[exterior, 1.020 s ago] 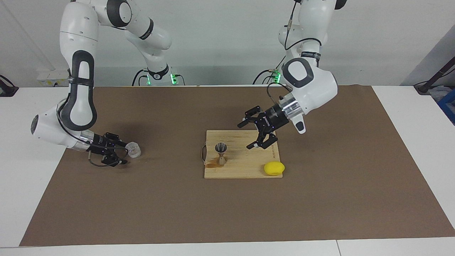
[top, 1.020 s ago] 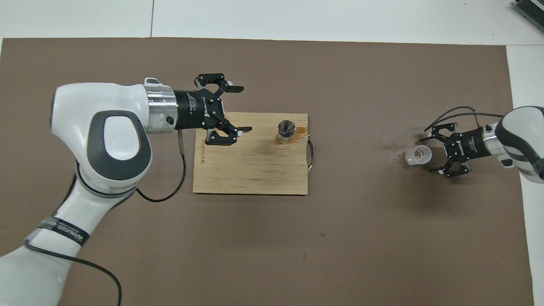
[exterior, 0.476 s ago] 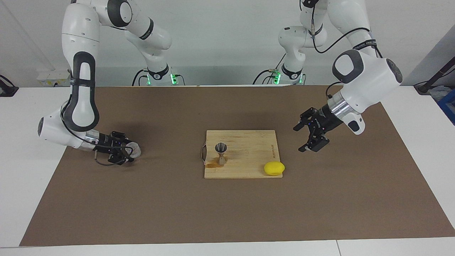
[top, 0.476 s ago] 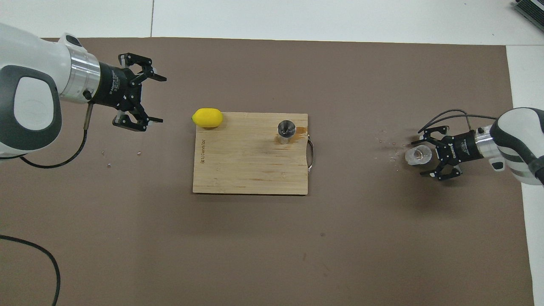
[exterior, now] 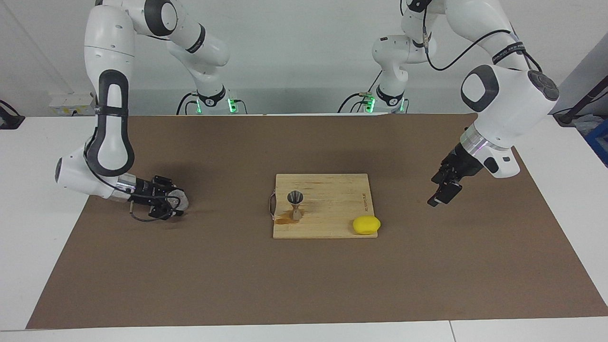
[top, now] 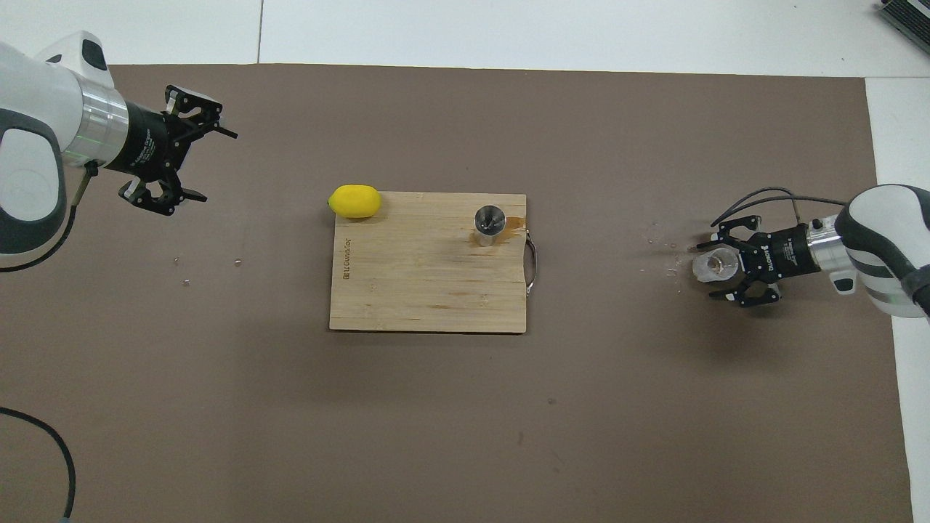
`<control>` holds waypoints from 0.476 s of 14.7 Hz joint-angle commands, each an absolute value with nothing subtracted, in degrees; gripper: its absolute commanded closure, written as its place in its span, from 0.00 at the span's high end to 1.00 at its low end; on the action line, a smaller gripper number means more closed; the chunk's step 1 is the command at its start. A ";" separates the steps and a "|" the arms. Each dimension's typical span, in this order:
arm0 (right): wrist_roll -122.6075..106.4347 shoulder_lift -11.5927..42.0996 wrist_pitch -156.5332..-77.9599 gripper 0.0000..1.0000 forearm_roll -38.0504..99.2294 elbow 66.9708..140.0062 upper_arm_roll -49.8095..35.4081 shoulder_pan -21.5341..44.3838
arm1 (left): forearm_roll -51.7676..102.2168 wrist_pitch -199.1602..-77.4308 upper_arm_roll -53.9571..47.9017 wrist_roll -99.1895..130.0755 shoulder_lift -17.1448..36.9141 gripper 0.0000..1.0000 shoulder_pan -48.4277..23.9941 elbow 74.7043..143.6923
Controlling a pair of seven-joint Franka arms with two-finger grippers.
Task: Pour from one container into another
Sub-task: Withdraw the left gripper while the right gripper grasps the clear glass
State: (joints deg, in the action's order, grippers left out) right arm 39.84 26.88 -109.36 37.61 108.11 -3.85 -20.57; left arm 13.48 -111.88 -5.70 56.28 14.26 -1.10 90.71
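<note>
Overhead view shows the right tool low at the right arm's end of the tabletop, with its two fingers spread and set around the glass tumbler; whether the fingers already press on the glass walls I cannot tell. In the facing view the same right tool slants down toward the tabletop and the glass tumbler sits at its tip, on the brown mat. Some small wet spots lie on the mat just beside the tumbler, on the side toward the board. The metal jigger stands upright on the wooden cutting board, well apart from the right tool, near the board's edge that carries a metal handle. A brownish stain is on the board, touching the foot of the jigger. Between the right tool and the jigger only open mat and the board's handle are found. A yellow lemon rests at the board's corner toward the left arm's end. The left tool hangs in the air over the bare mat at the left arm's end, away from the board, with its fingers wide apart and nothing between them.
</note>
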 commanded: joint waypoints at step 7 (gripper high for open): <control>44.19 24.62 -107.49 0.00 39.55 107.40 -3.95 -20.92 | -1.84 -107.58 -5.89 27.63 12.92 1.00 -1.41 88.51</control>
